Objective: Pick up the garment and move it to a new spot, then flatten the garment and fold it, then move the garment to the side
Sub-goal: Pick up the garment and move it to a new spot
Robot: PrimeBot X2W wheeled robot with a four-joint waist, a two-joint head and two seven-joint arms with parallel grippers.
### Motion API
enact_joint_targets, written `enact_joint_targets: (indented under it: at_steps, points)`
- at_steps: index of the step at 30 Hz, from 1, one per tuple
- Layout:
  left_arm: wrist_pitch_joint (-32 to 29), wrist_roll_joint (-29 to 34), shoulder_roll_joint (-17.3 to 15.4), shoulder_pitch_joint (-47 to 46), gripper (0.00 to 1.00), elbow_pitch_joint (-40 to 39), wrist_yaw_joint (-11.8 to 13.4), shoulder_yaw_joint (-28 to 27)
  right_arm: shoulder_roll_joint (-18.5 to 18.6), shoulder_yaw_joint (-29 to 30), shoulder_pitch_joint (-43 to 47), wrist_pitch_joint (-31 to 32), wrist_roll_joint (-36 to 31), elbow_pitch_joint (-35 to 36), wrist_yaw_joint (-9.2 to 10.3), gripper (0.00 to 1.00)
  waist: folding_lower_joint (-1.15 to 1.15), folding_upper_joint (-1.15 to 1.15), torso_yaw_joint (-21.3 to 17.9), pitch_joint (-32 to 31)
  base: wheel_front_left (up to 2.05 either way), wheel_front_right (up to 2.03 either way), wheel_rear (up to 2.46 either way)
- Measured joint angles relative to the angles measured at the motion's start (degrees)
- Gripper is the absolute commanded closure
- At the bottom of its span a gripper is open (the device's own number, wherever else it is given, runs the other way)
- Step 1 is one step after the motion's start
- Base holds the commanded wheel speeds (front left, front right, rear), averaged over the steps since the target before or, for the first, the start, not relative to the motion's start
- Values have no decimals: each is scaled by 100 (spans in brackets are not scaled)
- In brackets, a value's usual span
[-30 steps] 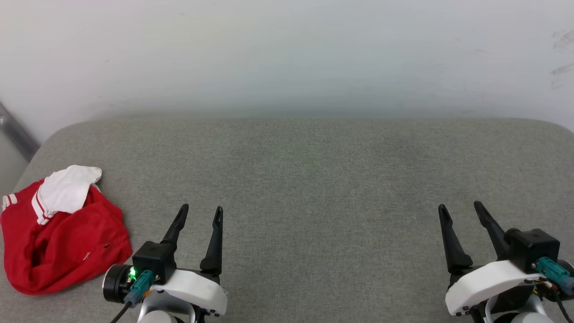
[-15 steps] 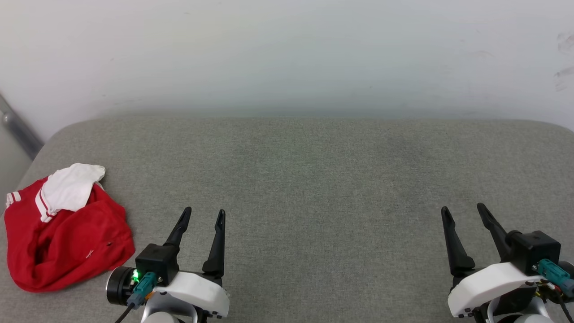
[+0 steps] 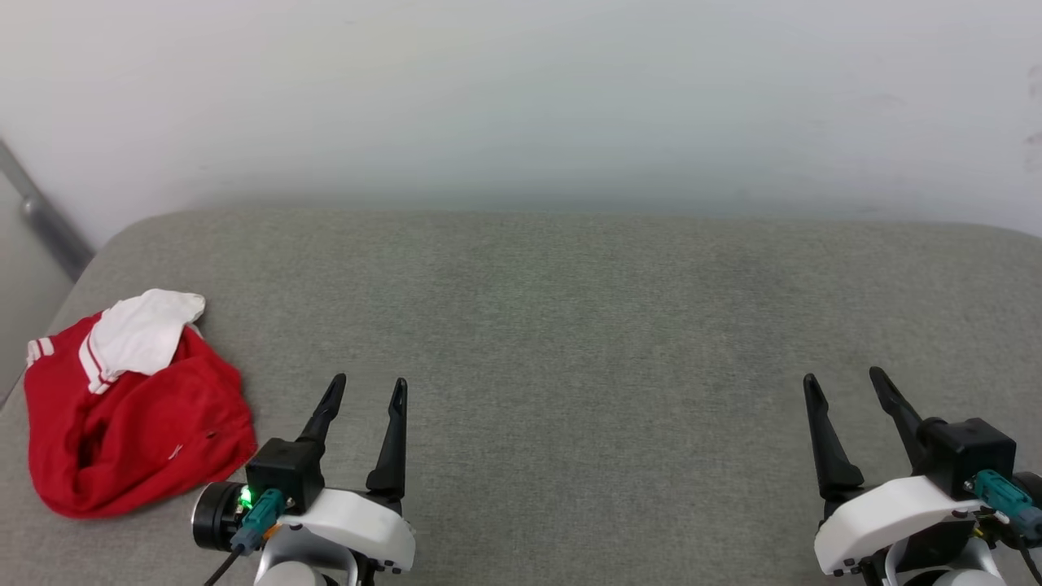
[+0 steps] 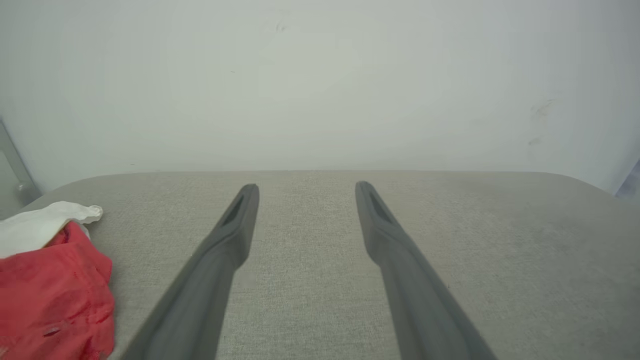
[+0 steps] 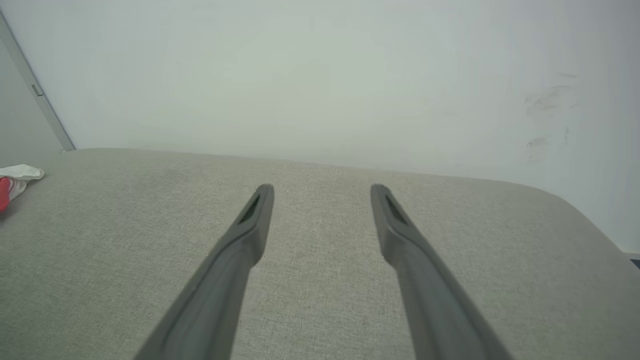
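Grey fabric table [image 3: 570, 325] lies open between and beyond my hands, out to its far edge. The garment [image 3: 138, 423] sits bunched just left of my left hand [image 3: 368, 381], near the table's left edge, white sleeve farthest. My left hand and right hand [image 3: 842, 375] both have their fingers spread apart, empty

Right hand [image 5: 322, 189]: jaws spread wide, nothing between them
Fingers [image 5: 235, 260]: two long dark ones rising from the bottom edge, each with a slot near its tip
Bench [image 5: 100, 240]: grey woven cover, under and ahead of the hand, with a rounded corner off to the hand's right
Garment [image 5: 20, 173]: far left of the hand at the frame edge, a white fold with a bit of red below it, lying on the bench, well apart from the fingers
Wall [image 5: 320, 75]: pale, beyond the fingertips
Scuff marks [image 5: 547, 100]: on the wall, up and right of the hand
Strip [image 5: 35, 90]: grey, slanted, far upper left
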State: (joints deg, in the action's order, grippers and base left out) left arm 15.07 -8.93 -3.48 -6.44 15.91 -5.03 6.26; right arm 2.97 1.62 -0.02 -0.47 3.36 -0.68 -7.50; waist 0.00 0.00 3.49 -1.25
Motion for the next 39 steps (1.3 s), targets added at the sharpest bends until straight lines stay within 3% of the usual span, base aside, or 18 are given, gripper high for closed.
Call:
enact_joint_targets:
  at_steps: [8, 28, 39]
  points:
    - [0, -98, 2, -112, 0, -1, 54, -172, 1, -67, 5, 10, -69, 127, 0, 0, 0, 0, 413, 6, 0, 0, 0]
    - [1, -221, 14, 25, 0, -111, 142, -692, -3, -424, -96, 86, -84, 278, -1, 0, 0, 0, 2241, 113, 0, 0, 0]
    - [1, -192, 24, -4, 0, -121, 135, -739, -3, -477, -158, 86, -90, 335, -1, 0, 0, 0, 2514, 202, 0, 0, 0]
